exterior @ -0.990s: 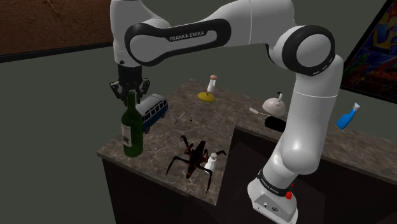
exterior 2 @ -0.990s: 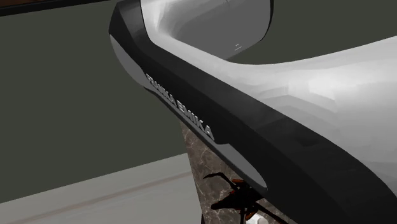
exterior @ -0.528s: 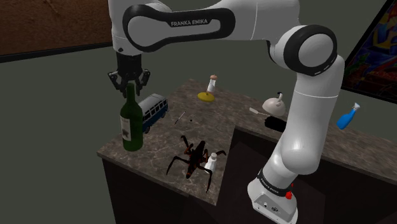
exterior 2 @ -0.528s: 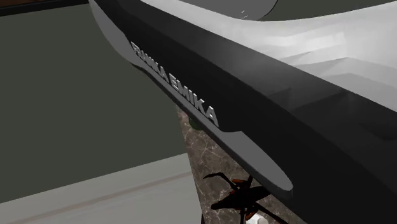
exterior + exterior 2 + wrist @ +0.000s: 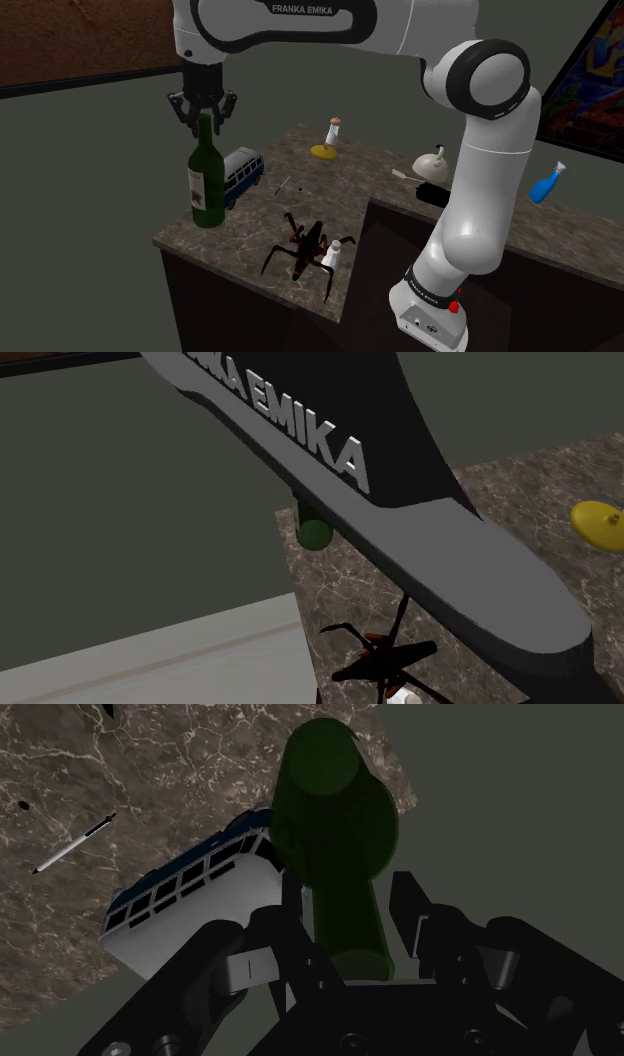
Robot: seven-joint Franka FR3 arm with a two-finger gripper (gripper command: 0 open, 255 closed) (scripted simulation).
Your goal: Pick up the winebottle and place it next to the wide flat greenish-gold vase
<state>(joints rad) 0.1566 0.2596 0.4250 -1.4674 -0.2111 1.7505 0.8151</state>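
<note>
Gripper pinching the bottle by its neck, upright at the counter corner.
Wrist view: the fingers sit on either side of the dark green neck and press on it, with the gripper straight above the bottle. The bottle is near the counter corner at the shoulder view's left, just beside the blue-and-white bus. Can't tell if its base touches the stone. The vase is well apart, further back on the counter. A pen lies between bus and vase. A spider is near the front edge.
</note>
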